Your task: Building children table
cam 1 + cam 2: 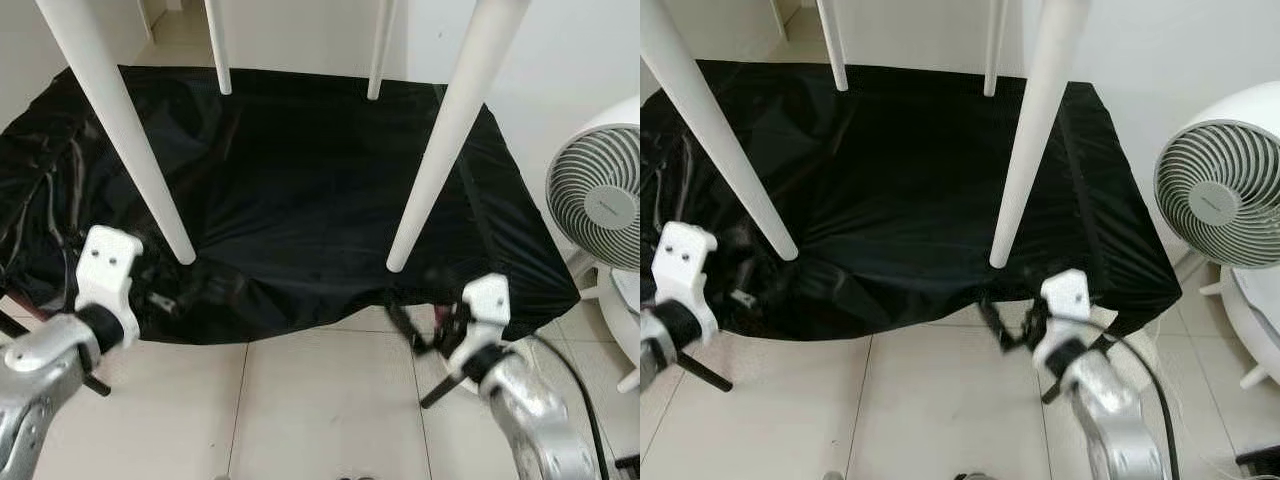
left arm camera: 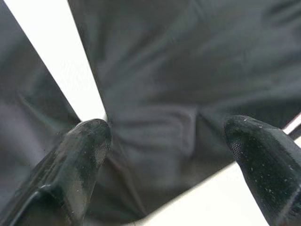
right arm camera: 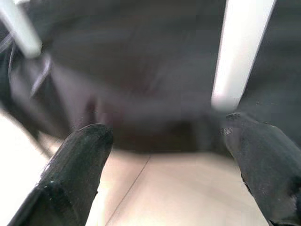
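My left gripper (image 2: 167, 141) is spread wide, one finger beside the near left table leg (image 1: 120, 130); my right gripper (image 3: 167, 141) is spread below the near right leg (image 1: 450, 130). All legs stand over the black cloth (image 1: 300, 200); I should center before closing

Four white table legs (image 1: 1032, 140) poking down over a black cloth (image 1: 910, 190) spread over a table top (image 1: 940, 400); two near ones ending just above the cloth, two far ones at its back edge; left claw (image 1: 740, 290) low by the cloth's front-left edge; right claw (image 1: 1005, 325) at its front edge, fingers apart; white fan (image 1: 1215, 195) off right.
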Tool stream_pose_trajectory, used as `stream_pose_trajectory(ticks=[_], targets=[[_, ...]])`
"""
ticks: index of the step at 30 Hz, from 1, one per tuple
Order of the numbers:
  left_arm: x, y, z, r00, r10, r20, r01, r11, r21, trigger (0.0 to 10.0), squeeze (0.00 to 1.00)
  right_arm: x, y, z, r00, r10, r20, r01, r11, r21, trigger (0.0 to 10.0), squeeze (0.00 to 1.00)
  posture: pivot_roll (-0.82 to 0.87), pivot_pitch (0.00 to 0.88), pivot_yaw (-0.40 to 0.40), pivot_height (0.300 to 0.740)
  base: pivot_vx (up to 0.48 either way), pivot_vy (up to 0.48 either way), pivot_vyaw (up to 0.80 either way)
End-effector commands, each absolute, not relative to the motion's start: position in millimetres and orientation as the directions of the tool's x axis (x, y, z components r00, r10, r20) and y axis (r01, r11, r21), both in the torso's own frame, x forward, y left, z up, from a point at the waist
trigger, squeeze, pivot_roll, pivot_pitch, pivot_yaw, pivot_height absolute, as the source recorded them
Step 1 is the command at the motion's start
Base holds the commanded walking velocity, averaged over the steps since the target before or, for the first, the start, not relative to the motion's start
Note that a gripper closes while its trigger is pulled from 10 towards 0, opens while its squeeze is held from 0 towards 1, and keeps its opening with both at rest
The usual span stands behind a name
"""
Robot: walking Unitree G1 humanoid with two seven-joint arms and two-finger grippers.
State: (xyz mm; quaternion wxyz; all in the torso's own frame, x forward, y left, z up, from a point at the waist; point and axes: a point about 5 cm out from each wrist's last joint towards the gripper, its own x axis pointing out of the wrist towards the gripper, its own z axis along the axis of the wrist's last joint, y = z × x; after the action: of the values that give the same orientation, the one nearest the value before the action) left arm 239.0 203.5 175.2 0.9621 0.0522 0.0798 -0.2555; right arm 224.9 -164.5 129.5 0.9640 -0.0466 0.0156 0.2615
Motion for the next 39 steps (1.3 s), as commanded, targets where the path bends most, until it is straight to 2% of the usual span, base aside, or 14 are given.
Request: stream_pose_trajectory(ticks=[1, 5, 7, 10, 13, 17, 18, 21, 22, 26, 28, 31, 34, 39], targets=[[236.0, 202.0, 161.8, 0.832, -0.508, -0.224, 0.526, 0.850, 0.028, 10.0, 0.00, 221.2, -162.3, 115.3, 0.846, 0.520, -0.113, -0.529, 0.846, -0.064, 10.0, 0.00, -0.06, 0.118, 0.024, 0.740, 0.000, 0.000, 0.00], [235.1, 201.1, 135.6, 0.832, -0.475, -0.286, 0.495, 0.869, -0.002, 10.0, 0.00, 217.9, -160.8, 91.8, 0.835, 0.517, -0.190, -0.531, 0.847, -0.033, 10.0, 0.00, -0.07, 0.113, 0.025, 0.740, 0.000, 0.000, 0.00], [234.2, 199.8, 101.8, 0.843, -0.403, -0.356, 0.424, 0.906, -0.021, 10.0, 0.00, 216.7, -159.5, 61.7, 0.820, 0.498, -0.283, -0.517, 0.856, 0.009, 10.0, 0.00, -0.07, 0.109, 0.022, 0.740, 0.000, 0.000, 0.00], [233.1, 201.0, 84.9, 0.848, -0.350, -0.398, 0.373, 0.928, -0.023, 10.0, 0.00, 216.1, -158.4, 48.2, 0.810, 0.490, -0.324, -0.510, 0.860, 0.025, 10.0, 0.00, -0.07, 0.109, 0.022, 0.740, 0.000, 0.000, 0.00], [228.3, 206.6, 53.5, 0.851, -0.236, -0.469, 0.263, 0.965, -0.008, 10.0, 0.00, 216.0, -155.0, 24.9, 0.792, 0.469, -0.390, -0.480, 0.874, 0.076, 10.0, 0.00, -0.06, 0.103, 0.020, 0.740, 0.000, 0.000, 0.00], [227.3, 207.9, 49.0, 0.853, -0.214, -0.476, 0.246, 0.969, 0.004, 10.0, 0.00, 216.3, -154.7, 22.4, 0.793, 0.464, -0.396, -0.472, 0.878, 0.083, 10.0, 0.00, -0.06, 0.103, 0.020, 0.740, 0.000, 0.000, 0.00], [221.2, 210.7, 32.7, 0.843, -0.161, -0.514, 0.194, 0.981, 0.010, 10.0, 0.00, 215.8, -156.2, 9.4, 0.787, 0.442, -0.432, -0.436, 0.892, 0.118, 10.0, 0.00, -0.06, 0.088, 0.004, 0.740, 0.000, 0.000, 0.00], [206.7, 212.3, 3.7, 0.809, -0.082, -0.581, 0.120, 0.992, 0.026, 10.0, 0.00, 209.1, -160.2, -19.2, 0.744, 0.404, -0.533, -0.359, 0.914, 0.192, 10.0, 0.00, -0.05, 0.080, -0.003, 0.740, 0.000, 0.000, 0.00], [199.9, 211.9, -8.4, 0.787, -0.066, -0.613, 0.091, 0.996, 0.010, 10.0, 0.00, 202.2, -159.9, -32.2, 0.701, 0.417, -0.579, -0.333, 0.909, 0.251, 10.0, 0.00, -0.06, 0.073, -0.007, 0.740, 0.000, 0.000, 0.00], [190.1, 211.1, -26.8, 0.747, -0.031, -0.664, 0.064, 0.998, 0.025, 10.0, 0.00, 191.8, -162.3, -51.0, 0.650, 0.372, -0.662, -0.289, 0.927, 0.238, 10.0, 0.00, -0.05, 0.059, -0.013, 0.740, 0.000, 0.000, 0.00], [183.3, 209.5, -42.2, 0.716, -0.015, -0.698, 0.063, 0.997, 0.043, 10.0, 0.00, 185.1, -164.4, -64.8, 0.625, 0.293, -0.724, -0.276, 0.950, 0.147, 10.0, 0.00, -0.05, 0.051, -0.015, 0.740, 0.000, 0.000, 0.00], [179.7, 207.7, -51.7, 0.698, 0.000, -0.716, 0.038, 0.999, 0.037, 10.0, 0.00, 182.1, -166.6, -71.1, 0.614, 0.231, -0.755, -0.272, 0.959, 0.072, 10.0, 0.00, -0.04, 0.050, -0.017, 0.740, 0.000, 0.000, 0.00], [176.7, 204.7, -60.6, 0.677, 0.007, -0.735, -0.002, 1.000, 0.008, 10.0, 0.00, 179.8, -167.8, -74.3, 0.607, 0.221, -0.763, -0.270, 0.961, 0.063, 10.0, 0.00, -0.04, 0.046, -0.023, 0.740, 0.000, 0.000, 0.00], [174.8, 197.7, -66.5, 0.663, -0.019, -0.748, 0.041, 0.999, 0.011, 10.0, 0.00, 180.6, -170.1, -75.3, 0.618, 0.208, -0.759, -0.262, 0.964, 0.051, 10.0, 0.00, -0.04, 0.040, -0.023, 0.740, 0.000, 0.000, 0.00]])
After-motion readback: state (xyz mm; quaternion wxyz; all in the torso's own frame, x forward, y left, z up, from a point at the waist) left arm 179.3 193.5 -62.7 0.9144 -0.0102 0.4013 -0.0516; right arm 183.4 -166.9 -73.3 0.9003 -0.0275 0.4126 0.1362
